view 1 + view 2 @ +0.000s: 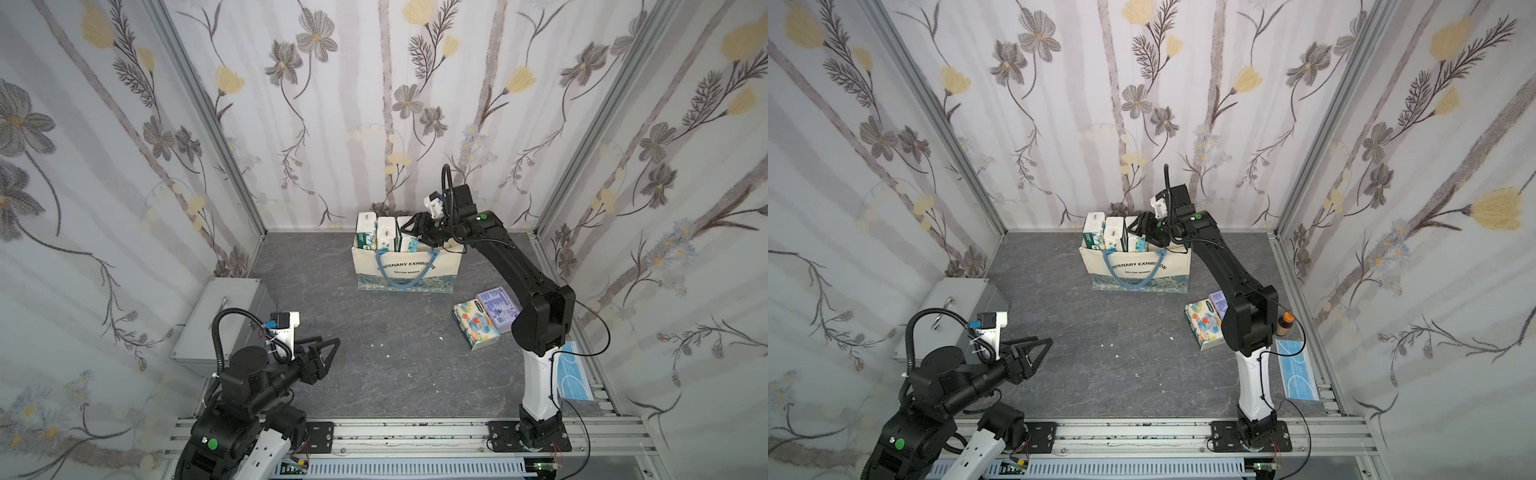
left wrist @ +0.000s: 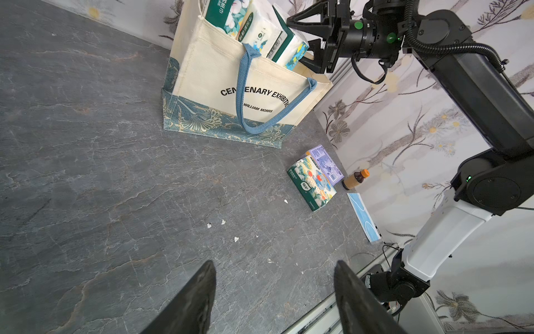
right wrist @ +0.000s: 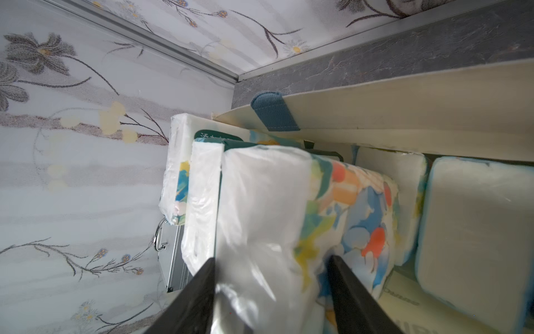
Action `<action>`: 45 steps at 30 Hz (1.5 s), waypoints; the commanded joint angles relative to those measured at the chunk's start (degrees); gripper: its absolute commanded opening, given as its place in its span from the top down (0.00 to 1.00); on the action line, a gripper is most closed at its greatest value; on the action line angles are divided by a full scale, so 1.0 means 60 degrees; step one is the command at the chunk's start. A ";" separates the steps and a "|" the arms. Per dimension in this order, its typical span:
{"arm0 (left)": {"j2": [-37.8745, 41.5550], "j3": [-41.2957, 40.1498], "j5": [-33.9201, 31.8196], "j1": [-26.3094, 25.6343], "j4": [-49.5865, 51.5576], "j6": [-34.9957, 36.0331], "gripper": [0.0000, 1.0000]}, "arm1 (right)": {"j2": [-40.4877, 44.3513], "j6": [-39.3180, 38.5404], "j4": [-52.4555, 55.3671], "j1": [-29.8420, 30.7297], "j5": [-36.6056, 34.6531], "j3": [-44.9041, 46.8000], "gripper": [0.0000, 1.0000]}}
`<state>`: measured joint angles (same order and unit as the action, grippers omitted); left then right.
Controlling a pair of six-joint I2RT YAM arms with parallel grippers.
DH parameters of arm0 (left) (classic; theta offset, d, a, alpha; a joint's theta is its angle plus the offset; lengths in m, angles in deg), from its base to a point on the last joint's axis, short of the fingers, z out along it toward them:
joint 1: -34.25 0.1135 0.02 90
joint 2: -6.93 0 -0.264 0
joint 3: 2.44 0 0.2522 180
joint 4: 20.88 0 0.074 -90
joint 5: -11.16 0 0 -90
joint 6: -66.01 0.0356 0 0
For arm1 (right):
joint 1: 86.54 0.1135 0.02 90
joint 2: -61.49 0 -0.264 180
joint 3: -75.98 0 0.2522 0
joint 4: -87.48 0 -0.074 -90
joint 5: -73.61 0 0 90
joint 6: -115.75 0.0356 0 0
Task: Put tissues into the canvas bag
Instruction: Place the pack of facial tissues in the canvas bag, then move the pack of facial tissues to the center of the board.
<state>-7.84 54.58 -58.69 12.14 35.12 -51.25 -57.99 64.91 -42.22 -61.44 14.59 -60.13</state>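
right gripper [image 3: 272, 258]: jaws set wide and clamped on the elephant pack [image 3: 289, 208]. In the right wrist view both fingers [image 3: 199, 292] sit against its broad faces, so I read it as a real hold, not just straddling.
elephant pack: on end, tilted, mostly inside the mouth of the canvas bag [image 1: 409, 272], upper middle of both top views, leaning on its neighbours.
packed tissues [image 1: 376, 232]: about three upright at the left end of the bag. The wrist view shows more sitting lower at the other end.
step, my guess: seating this one, then letting go.
how I'd do it: slide it down along the neighbour's face, not across it, so the row doesn't tip. I'd keep clear of the rim and the blue handle [image 3: 274, 112], open only once the pack is wedged, then lift straight out.
watch out: the wrap is soft and could cling to a finger on the way up.
left on the table [image 1: 374, 374]: second elephant pack [image 1: 476, 328] touching the lavender pack [image 1: 498, 309], right of centre, beside my right arm.
left gripper [image 2: 273, 264]: open, empty, lower left in the top views, well apart from the bag.
not mine to move: bottle [image 2: 356, 178], mask packet [image 2: 364, 219].
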 commanded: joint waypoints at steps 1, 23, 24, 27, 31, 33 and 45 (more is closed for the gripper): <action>0.0006 -0.0007 -0.0033 0.0008 -0.0221 -0.0062 0.34 | -0.0211 0.0200 -0.0233 0.0118 0.0270 -0.0164 0.33; -0.0169 -0.0033 0.0032 0.0008 -0.0272 -0.0057 0.34 | 0.2580 -0.1250 0.1435 0.0139 -0.0142 0.1395 0.26; -0.0291 -0.0032 0.0103 -0.0003 -0.0289 -0.0050 0.34 | 0.3207 -0.1233 0.0937 0.0159 -0.0118 0.2409 0.26; -0.0576 -0.0011 0.0261 0.0007 -0.0301 -0.0022 0.34 | 0.5376 -0.0662 -0.1011 0.0215 0.0035 0.5846 0.26; -0.0601 -0.0029 0.0209 0.0015 -0.0305 -0.0033 0.34 | 0.7934 -0.0120 -0.2906 0.0477 -0.0320 0.9746 0.26; -0.0615 -0.0028 0.0151 0.0023 -0.0316 -0.0048 0.34 | 0.8883 -0.0089 -0.2998 0.0576 -0.0579 1.0955 0.26; -0.1405 -0.0033 0.0158 0.0385 -0.0364 -0.0060 0.34 | 1.1850 0.0006 -0.3480 0.0964 -0.1840 1.6109 0.26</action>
<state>-15.64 54.47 -57.80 14.07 35.06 -51.28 10.64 66.24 -60.95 -55.84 6.79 34.16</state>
